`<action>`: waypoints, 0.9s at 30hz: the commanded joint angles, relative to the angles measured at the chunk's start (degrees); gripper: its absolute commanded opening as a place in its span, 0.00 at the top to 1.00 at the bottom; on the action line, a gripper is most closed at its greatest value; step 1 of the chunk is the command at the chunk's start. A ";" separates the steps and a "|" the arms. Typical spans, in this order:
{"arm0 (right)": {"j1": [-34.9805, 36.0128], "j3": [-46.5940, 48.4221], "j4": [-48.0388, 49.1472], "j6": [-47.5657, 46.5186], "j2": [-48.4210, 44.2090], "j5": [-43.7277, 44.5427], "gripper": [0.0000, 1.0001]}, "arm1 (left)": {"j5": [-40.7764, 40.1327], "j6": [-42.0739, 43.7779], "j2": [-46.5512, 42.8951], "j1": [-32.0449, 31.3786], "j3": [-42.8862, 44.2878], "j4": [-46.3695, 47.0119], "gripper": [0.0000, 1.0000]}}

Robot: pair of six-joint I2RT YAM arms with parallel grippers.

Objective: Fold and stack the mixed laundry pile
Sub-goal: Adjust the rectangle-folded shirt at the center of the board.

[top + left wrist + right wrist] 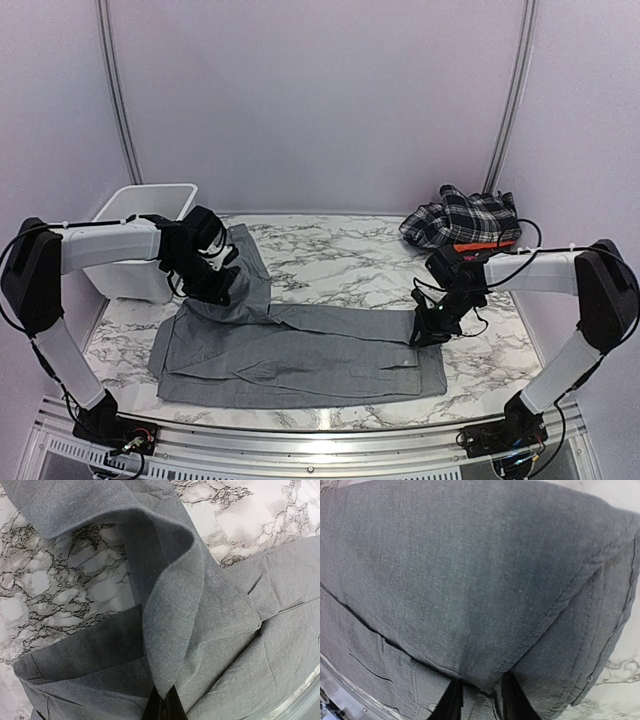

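Soft, even light from above fills the overhead view and gives the walls (pixel 320 100) a faint lilac cast. Shadows under the arms on the table (pixel 340 260) are weak. The near rail (pixel 320 440) carries a bright glint, and the upright posts (pixel 512 90) bow with lens distortion. In the left wrist view the grey garment (pixel 300 350) is sharp to the weave, its inner fold in deep shade. The right wrist view is dimmer and softer; the right end effector (pixel 482 700) shows as dark blurred shapes.
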 commanded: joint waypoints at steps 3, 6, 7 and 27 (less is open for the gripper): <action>-0.65 2.04 1.06 -0.23 -0.26 2.10 0.88 | 0.08 0.18 0.64 -0.03 1.07 0.43 1.00; -0.76 2.53 0.58 -0.65 -0.09 2.18 1.00 | -0.12 0.34 0.64 -0.03 1.05 0.43 1.00; -0.74 2.64 0.33 -0.73 -0.28 2.23 1.00 | -0.10 0.38 0.63 -0.03 1.05 0.44 1.00; -2.85 2.21 -5.57 -4.23 -4.88 6.77 1.00 | -0.18 -1.25 -6.84 -0.45 -5.70 -1.52 1.00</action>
